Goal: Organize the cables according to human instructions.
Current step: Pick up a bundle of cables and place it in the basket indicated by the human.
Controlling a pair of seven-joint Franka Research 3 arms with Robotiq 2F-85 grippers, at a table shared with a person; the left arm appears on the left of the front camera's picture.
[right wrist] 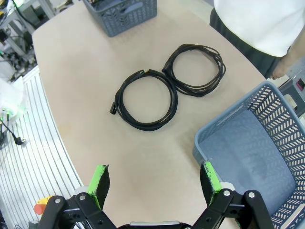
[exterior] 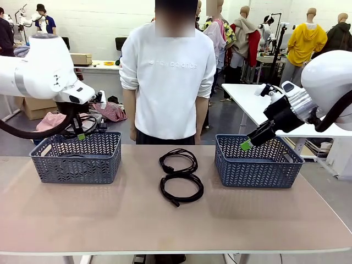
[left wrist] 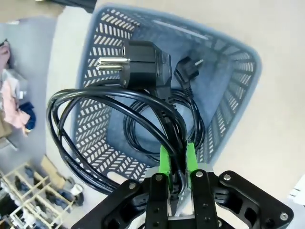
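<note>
left gripper (exterior: 81, 135) hangs over the left basket (exterior: 77, 165), fingers (left wrist: 164, 160) pressed together, pinching one coiled black cable (left wrist: 52, 119). the coil dangles above the basket opening, and its big plug (left wrist: 143, 59) sticks out on the far side of the loop with the prongs showing. a second cable (left wrist: 129, 131) lies coiled on the floor of that same basket (left wrist: 102, 47), with its smaller plug (left wrist: 190, 67) near the far wall. two more cables sit on the table (exterior: 110, 220) between the baskets, side by side and touching or nearly so: one (exterior: 165, 165) closer to the person (exterior: 168, 82), the other (exterior: 195, 195) closer to the robot. in the right wrist view they are two flat loops (right wrist: 195, 90) (right wrist: 120, 102) well apart from either basket. right gripper (exterior: 246, 144) hovers over the near left corner of the right basket (exterior: 256, 170), fingers (right wrist: 101, 179) spread wide, nothing between them. person stands at the far side, arms down by their sides.
</note>
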